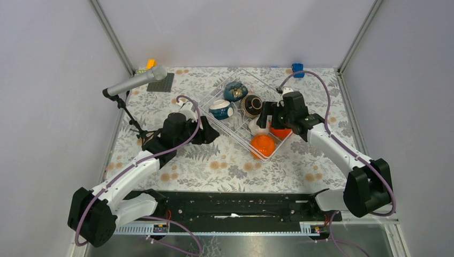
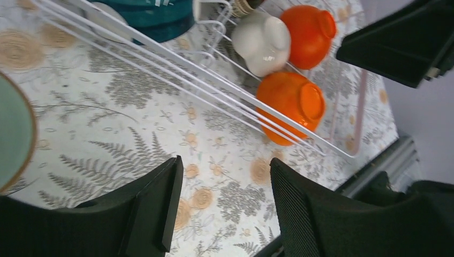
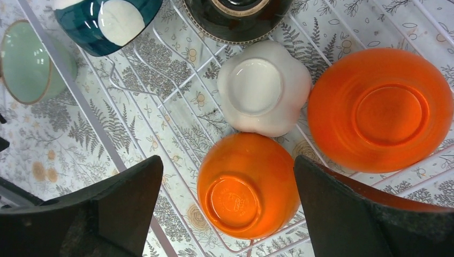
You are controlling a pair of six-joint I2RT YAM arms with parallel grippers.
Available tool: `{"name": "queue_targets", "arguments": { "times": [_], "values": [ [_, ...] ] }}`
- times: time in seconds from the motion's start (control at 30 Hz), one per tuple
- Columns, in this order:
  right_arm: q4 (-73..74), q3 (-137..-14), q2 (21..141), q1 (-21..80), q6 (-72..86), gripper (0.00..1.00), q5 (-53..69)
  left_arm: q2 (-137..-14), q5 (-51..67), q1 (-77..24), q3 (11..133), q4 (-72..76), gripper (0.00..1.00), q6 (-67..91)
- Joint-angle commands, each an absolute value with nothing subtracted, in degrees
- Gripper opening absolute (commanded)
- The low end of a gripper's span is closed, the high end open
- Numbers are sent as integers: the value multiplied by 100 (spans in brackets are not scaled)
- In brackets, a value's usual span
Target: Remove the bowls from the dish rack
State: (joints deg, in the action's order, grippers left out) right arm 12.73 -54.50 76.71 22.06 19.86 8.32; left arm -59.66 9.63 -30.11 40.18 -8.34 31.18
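The dish rack [image 1: 231, 128] sits mid-frame in the top view; the right hand [image 3: 227, 176], spread wide, hangs over the white bowl and the larger orange bowl, up from its lower corner. The left hand [image 2: 226, 171], also wide and empty, is over the bench [image 2: 134, 107] beside it, and a pale green bowl [image 2: 13, 134] at frame left seems outside the rack.
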Motion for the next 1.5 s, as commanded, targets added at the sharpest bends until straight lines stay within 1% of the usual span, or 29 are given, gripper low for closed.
{"name": "queue_targets", "arguments": {
  "times": [0.0,0.07,0.17,0.2,0.27,0.37,0.53,0.63,0.93,0.97,1.0,1.1,1.17,1.2,1.3,1.37,1.47],
  "values": [
    [2166,-6130,7916,2468,1649,100,243,-5880,1875,-3028,3824,119,67,3306],
    [2683,-6349,8048,2609,1610,100,-149,-5940,2002,-3051,3787,221,70,3362],
    [3144,-6467,8120,2783,1650,100,-392,-5972,2146,-3108,3696,376,85,3445],
    [3233,-6464,8117,2832,1666,100,-389,-5970,2193,-3126,3673,440,91,3468],
    [3375,-6424,8088,2920,1725,100,-377,-5977,2261,-3158,3625,529,97,3474],
    [3466,-6280,8015,2991,1753,100,-335,-5981,2306,-3202,3597,607,99,3486],
    [3278,-5925,7991,2991,1792,100,-17,-5951,2366,-3226,3494,740,98,3535],
    [3106,-5763,8077,2996,1828,100,359,-5907,2362,-3234,3455,774,99,3555],
    [3096,-5871,8578,3056,1812,100,93,-5906,2299,-3233,3594,602,99,3490],
    [3109,-5897,8620,3064,1808,98,54,-5908,2290,-3230,3609,579,99,3486],
    [3125,-5917,8656,3075,1803,95,43,-5908,2274,-3234,3628,556,99,3480],
    [3131,-5965,8671,3074,1818,79,46,-5893,2221,-3230,3683,441,99,3445],
    [3110,-6004,8632,3073,1850,65,104,-5873,2187,-3230,3711,365,99,3424],
    [3092,-6022,8610,3068,1869,61,119,-5855,2160,-3234,3731,326,99,3405],
    [3004,-6103,8587,3070,1947,53,142,-5823,2049,-3234,3808,207,99,3370],
    [2908,-6169,8607,3076,2015,51,216,-5808,1978,-3230,3875,136,99,3369],
    [2818,-6310,8673,3067,2081,51,382,-5822,1909,-3234,3968,36,99,3376]
  ]
}}
